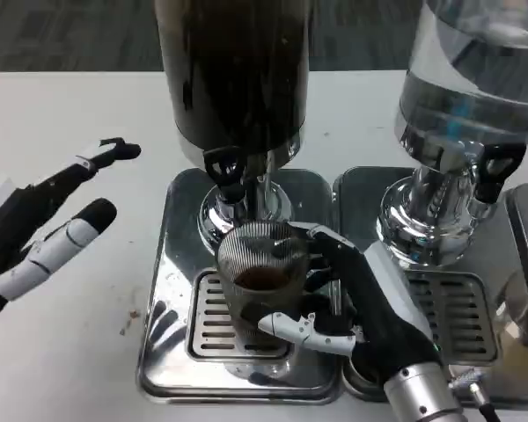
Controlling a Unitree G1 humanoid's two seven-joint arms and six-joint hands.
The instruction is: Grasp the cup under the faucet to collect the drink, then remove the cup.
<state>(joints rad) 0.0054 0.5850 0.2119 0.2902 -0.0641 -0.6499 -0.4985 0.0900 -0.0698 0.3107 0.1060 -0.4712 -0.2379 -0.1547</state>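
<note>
A dark drink dispenser towers over its steel drip tray, a clear-liquid dispenser beside it. Beneath the black faucet, a ribbed glass cup stands on the grate, holding a little dark liquid. The right hand wraps the cup from its right side, fingers curled around the wall. The left hand hovers off to the side, fingers spread, holding nothing. Filling well likely means keeping the cup upright and centred under the spout, grip steady, lifting away only once flow stops.
</note>
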